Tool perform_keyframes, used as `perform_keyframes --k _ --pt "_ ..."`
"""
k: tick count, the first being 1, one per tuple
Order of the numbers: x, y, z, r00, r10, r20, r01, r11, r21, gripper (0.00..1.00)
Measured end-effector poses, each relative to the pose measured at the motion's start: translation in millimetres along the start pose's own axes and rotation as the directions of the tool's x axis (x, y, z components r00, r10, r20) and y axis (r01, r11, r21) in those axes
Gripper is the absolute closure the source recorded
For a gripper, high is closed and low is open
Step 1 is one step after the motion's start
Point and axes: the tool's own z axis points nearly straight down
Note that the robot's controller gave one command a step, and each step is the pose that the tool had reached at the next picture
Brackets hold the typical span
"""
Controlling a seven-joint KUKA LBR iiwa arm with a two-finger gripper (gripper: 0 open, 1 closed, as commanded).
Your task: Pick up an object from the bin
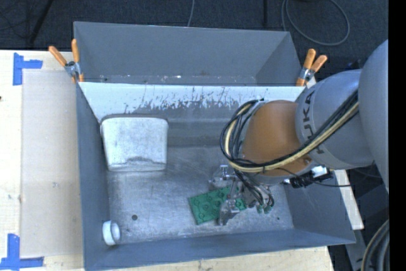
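Hangs with the gripper at the right edge of a green flat board on the near-right floor of the bin, board stretching leftward; cannot tell whether spread or closed.

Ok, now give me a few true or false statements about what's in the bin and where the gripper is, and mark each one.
1. A green flat piece lies on the floor of the bin, toward the view's lower edge. True.
2. The gripper is over the white rectangular block. False: it is down at the green flat piece's right edge, and the block lies apart, up and to the left.
3. A small white cylinder sits in the bin's lower left corner. True.
4. The white rectangular block rests on the green flat piece. False: they lie apart on the floor.
5. The arm reaches in from the view's left. False: it comes in from the right.
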Motion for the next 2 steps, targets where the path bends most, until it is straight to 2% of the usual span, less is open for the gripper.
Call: perform_keyframes --k 1,2 --pt "6.4 15.7 -119.6 1.0 0.022 0.011 -0.022 1.0 -0.001 1.0" --pt "-6.7 -102.6 -177.2 0.967 -0.256 0.007 0.256 0.967 0.005 1.0"
